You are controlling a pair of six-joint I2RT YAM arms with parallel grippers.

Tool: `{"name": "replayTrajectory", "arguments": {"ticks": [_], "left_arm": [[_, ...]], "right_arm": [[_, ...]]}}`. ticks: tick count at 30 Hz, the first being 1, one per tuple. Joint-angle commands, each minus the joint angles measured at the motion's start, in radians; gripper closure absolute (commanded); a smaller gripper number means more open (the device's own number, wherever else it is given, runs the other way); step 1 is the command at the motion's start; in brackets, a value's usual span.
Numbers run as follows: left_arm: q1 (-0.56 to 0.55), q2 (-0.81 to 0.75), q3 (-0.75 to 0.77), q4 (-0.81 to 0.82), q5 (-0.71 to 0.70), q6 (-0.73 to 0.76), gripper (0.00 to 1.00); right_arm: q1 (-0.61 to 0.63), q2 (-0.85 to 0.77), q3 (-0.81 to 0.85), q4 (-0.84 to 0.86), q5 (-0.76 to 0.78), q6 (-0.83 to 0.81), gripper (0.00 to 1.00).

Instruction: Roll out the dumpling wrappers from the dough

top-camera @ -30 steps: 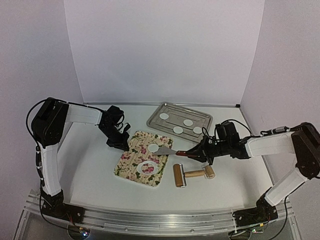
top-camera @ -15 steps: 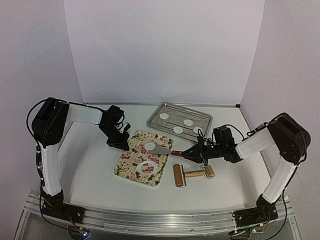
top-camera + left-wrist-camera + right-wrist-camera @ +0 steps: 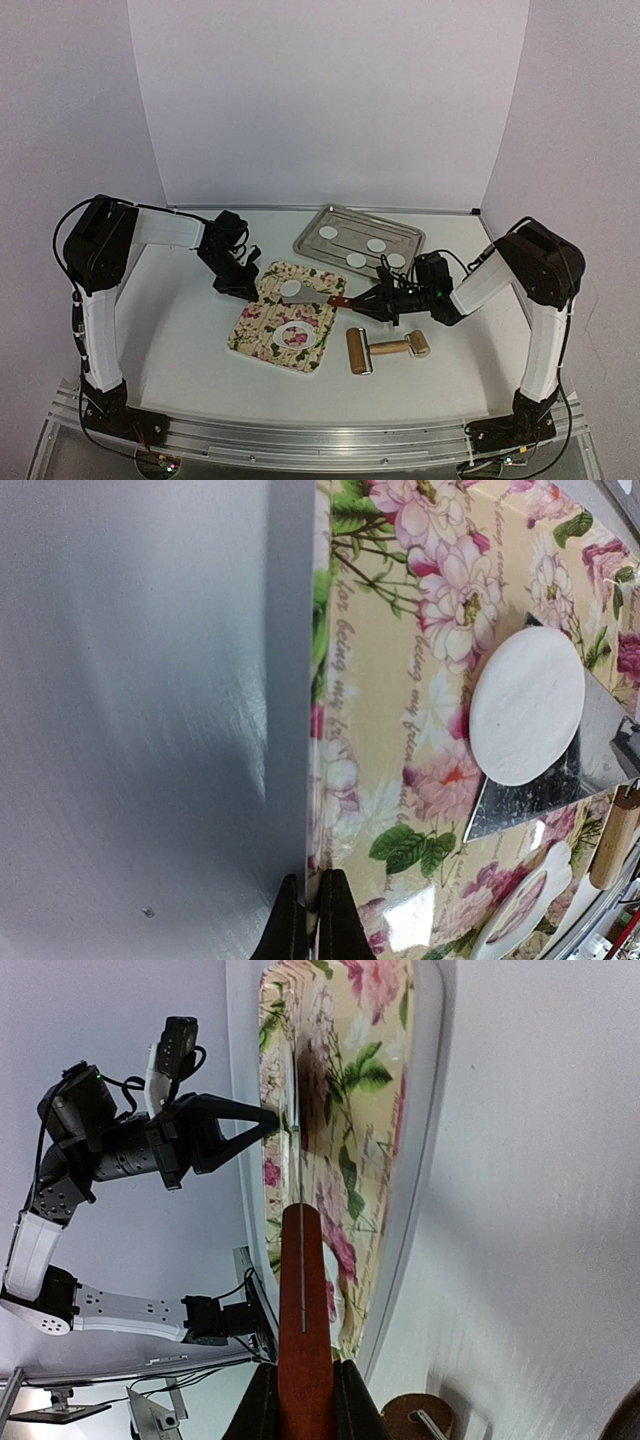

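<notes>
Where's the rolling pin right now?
Top view: the rolling pin lies on the table, just right of the board's near corner, below the right gripper holding the spatula.

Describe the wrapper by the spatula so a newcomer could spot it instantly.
Find the floral cutting board in front of the metal tray. On its far end lies one white round wrapper, overlapping the spatula blade. It is the only disc on the board; the four other wrappers sit in the tray.
</notes>
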Motion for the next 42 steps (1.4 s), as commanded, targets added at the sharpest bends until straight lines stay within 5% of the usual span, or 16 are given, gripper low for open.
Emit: {"name": "replayTrajectory", "arguments": {"ticks": [1,9,22,35,42], "left_arm": [[0.006,0.038,-0.044,-0.051,-0.081,-0.019,1.00],[0.007,0.030,-0.048,-0.055,-0.073,-0.038,1.00],[0.007,0.028,-0.027,-0.054,-0.053,-0.056,1.00],[0.007,-0.032,-0.022,-0.030,-0.051,-0.088,0.74],[0.007,-0.112,-0.016,-0.028,-0.079,-0.118,0.52]], "right_arm": [[0.003,0.113,-0.010,-0.052,0.060,0.033,1.00],[0.002,0.165,0.030,0.076,0.021,0.086,1.00],[0.002,0.007,0.062,0.160,-0.037,0.199,1.00],[-0.018,-0.161,0.038,0.129,0.024,0.216,1.00],[-0.056,-0.283,0.049,-0.065,0.078,0.110,1.00]]}}
